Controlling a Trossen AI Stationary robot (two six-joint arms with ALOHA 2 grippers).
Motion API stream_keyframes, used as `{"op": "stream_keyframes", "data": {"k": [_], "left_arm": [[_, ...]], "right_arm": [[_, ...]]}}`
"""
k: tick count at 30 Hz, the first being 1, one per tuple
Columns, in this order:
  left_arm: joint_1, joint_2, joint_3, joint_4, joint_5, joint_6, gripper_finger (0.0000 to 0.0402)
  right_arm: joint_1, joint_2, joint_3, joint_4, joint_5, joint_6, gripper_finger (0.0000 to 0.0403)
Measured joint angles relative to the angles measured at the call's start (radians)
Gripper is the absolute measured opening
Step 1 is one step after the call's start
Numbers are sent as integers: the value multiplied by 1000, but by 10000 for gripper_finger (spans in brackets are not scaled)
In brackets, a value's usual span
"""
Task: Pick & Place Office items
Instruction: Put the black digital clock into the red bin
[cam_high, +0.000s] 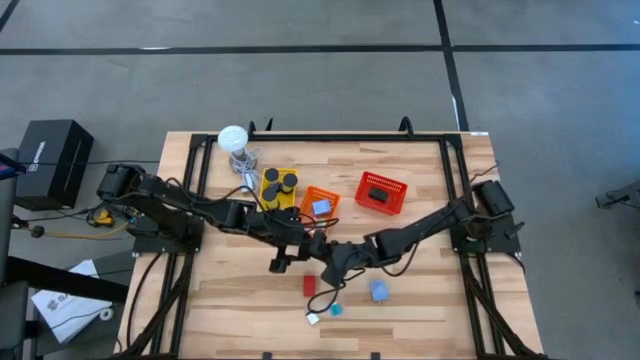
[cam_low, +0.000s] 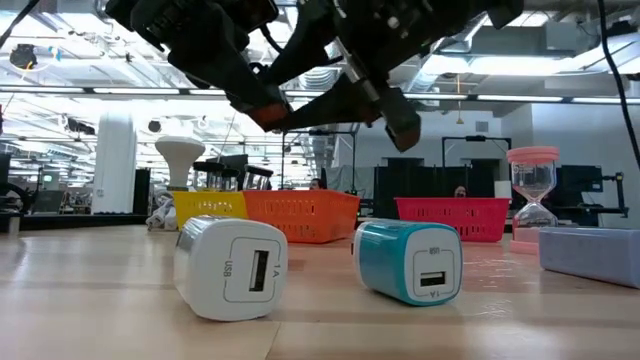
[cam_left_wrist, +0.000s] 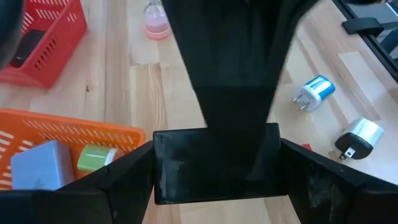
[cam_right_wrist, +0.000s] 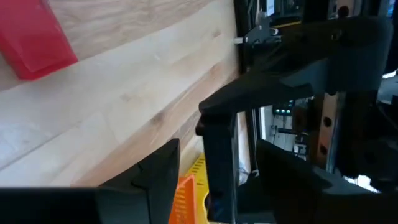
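Table (cam_high: 420, 300) pale wood, matt; baskets (cam_high: 381, 192) plastic mesh; chargers (cam_low: 231, 267) glossy plastic.

A white charger cube (cam_low: 232, 267) and a teal one (cam_low: 408, 259) lie side by side on the bench. A red flat block (cam_high: 310, 285) and a light-blue block (cam_high: 380, 290) lie nearby. Black pucks (cam_high: 280, 181) fill the yellow basket; another blue block (cam_high: 321, 207) sits in the orange one.

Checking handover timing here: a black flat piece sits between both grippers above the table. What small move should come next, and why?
Probably shut the jaws of the right gripper on the black flat rectangle. The left gripper holds it off the table, and the right wrist view shows the right jaws straddling it with gaps either side, so a release now would likely drop it.
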Motion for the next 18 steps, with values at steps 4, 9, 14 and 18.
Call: {"op": "stream_keyframes", "data": {"k": [4, 9, 14, 18], "left_arm": [[0, 0, 0, 9, 39, -1, 306], [0, 0, 0, 20, 54, -4, 303], [0, 0, 0, 23, 55, -3, 306], [0, 0, 0, 23, 59, -3, 305]], "right_arm": [[-15, 25, 19, 2, -1, 0, 183], [-42, 33, 23, 11, -11, -2, 160], [-49, 32, 23, 10, -11, 5, 128], [-49, 32, 23, 12, -11, 6, 98]]}}
